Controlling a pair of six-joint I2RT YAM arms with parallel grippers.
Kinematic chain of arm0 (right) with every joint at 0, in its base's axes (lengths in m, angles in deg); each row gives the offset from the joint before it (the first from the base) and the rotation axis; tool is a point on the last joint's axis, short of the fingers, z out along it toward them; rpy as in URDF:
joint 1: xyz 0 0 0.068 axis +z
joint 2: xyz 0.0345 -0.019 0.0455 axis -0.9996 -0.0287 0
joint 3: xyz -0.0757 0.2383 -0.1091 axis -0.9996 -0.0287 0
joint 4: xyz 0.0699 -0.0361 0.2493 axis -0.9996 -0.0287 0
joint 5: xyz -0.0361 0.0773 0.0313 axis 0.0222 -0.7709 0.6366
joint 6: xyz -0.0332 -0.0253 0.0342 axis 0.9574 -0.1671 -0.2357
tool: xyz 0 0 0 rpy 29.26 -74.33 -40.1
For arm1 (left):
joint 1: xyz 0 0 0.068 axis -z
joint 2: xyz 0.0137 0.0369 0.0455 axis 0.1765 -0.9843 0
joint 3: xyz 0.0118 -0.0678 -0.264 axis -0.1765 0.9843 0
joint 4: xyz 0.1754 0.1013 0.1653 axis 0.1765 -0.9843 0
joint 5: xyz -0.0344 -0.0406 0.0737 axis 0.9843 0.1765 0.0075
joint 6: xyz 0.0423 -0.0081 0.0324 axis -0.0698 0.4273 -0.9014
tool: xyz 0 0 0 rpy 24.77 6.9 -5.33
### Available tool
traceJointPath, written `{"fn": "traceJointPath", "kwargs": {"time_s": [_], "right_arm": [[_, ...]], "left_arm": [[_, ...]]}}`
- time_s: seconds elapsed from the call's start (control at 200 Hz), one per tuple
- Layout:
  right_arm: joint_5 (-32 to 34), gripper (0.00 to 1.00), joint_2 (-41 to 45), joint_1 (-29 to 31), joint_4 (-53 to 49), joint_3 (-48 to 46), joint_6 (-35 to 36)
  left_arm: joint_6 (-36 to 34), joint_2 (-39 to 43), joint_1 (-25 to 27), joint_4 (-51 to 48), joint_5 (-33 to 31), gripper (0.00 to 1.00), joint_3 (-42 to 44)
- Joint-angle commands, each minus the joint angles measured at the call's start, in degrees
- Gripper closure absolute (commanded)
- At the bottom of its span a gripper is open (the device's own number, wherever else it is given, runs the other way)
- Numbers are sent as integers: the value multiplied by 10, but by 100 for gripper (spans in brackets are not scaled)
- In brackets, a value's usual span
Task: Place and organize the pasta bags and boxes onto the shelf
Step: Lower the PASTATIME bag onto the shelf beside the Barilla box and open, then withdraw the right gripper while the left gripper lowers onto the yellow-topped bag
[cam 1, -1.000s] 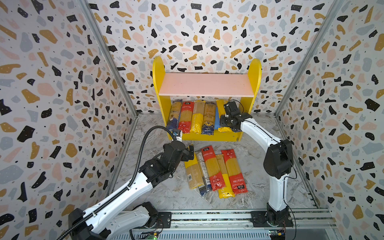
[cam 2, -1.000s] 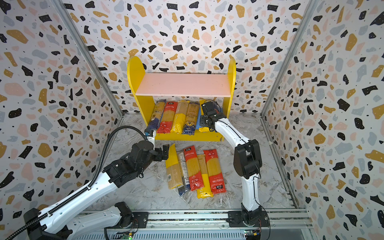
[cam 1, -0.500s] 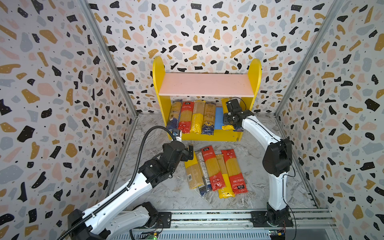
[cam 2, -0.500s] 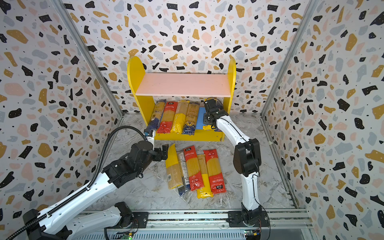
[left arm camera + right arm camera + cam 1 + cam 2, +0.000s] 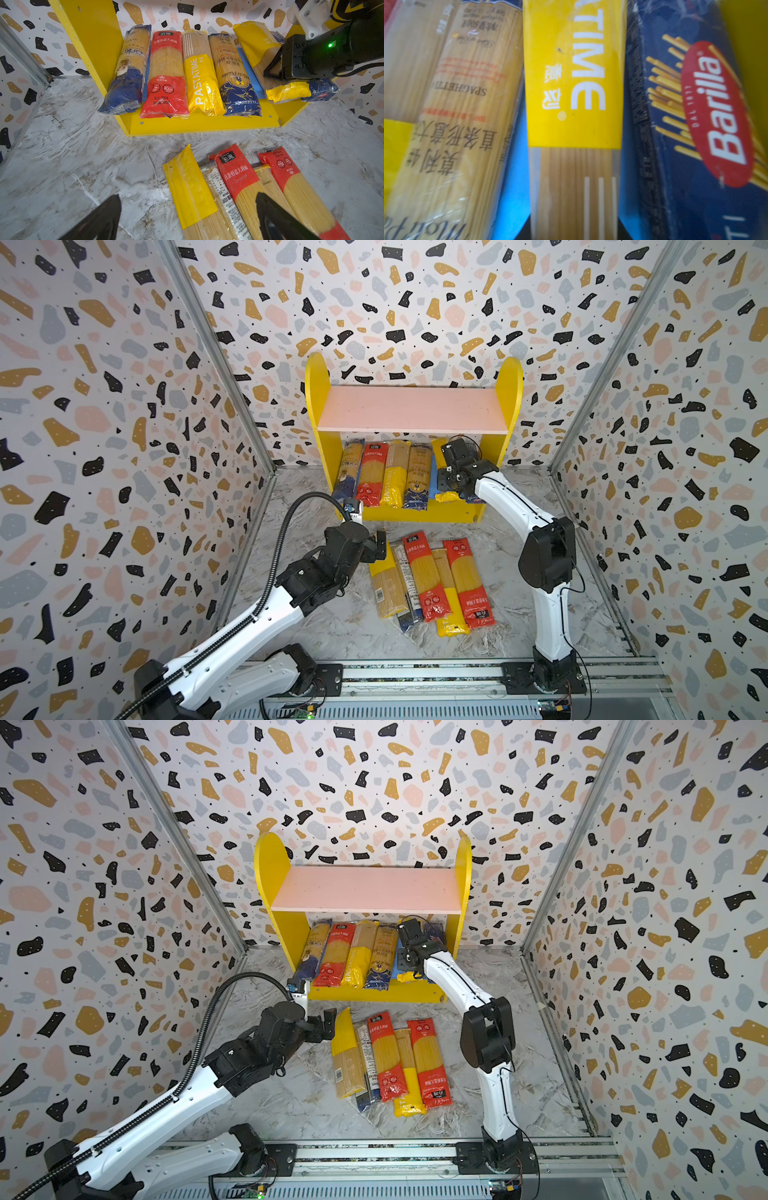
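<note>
Right end effector [image 5: 449, 484] clamps yellow pack [image 5: 575, 83] — six shelved, five floored.

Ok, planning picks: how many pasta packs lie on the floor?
5, before the shelf: yellow-topped pack, clear pack, middle red pack, yellow-ended pack, rightmost red pack. More may hide.

I see the pink upper board [image 5: 415, 408] bare from side panel to side panel, open to reach from above and from the front. Below it, four packs [image 5: 384, 472] fill the left of the blue lower board [image 5: 250, 70] edge to edge. Only a narrow blue strip shows beside them. My right claw [image 5: 448, 483], clamped on a yellow pack [image 5: 286, 91], and its arm [image 5: 507, 502] block the right end. On the tabletop [image 5: 353, 635] the loose row [image 5: 432, 580] lies in the middle, with bare marble on either side.
</note>
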Motion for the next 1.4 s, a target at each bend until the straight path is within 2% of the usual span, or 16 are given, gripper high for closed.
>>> {"fn": "traceJointPath", "kwargs": {"time_s": [0.0, 0.055, 0.095, 0.115, 0.165, 0.2, 0.29, 0.506, 0.656, 0.791, 0.961, 1.026, 1.041, 1.071, 1.247, 1.392], "right_arm": [[15, 82, 22, 6, 19, 33, -18], [20, 79, 25, 9, 17, 28, -21], [21, 74, 28, 10, 18, 24, -22], [21, 67, 29, 11, 18, 22, -22], [24, 41, 32, 13, 18, 16, -23], [29, 30, 38, 16, 20, 10, -22], [39, 17, 54, 22, 29, -9, -20], [43, 14, 96, 32, 38, -63, -21], [51, 13, 150, 62, 54, -125, -27], [56, 13, 216, 89, 70, -207, -46], [78, 12, 315, 138, 75, -307, -60], [87, 9, 350, 165, 71, -335, -66], [89, 2, 358, 172, 70, -340, -68], [95, 0, 371, 187, 68, -350, -73], [141, 1, 420, 263, 25, -380, -96], [142, 1, 463, 304, 16, -432, -115]], "left_arm": [[1, 20, -2, -4, -9, 0, 2], [1, 24, -2, -6, -9, 0, 4], [1, 25, -2, -7, -8, 1, 5], [1, 26, -2, -7, -8, 1, 6], [0, 29, -2, -8, -8, 0, 7], [0, 30, -3, -9, -9, 1, 9], [0, 41, -2, -7, -8, 0, 16], [2, 57, -3, -11, -8, 0, 29], [16, 67, -3, -9, -2, 1, 43], [43, 85, -2, -6, -25, 1, 62], [75, 99, -2, -3, -16, 0, 92], [100, 103, -2, 0, -15, 0, 111], [108, 104, -2, 3, -12, 0, 118], [124, 106, -2, 9, -4, 1, 131], [199, 113, 0, 91, 85, 4, 230], [228, 122, 9, 117, 103, 4, 280]]}}
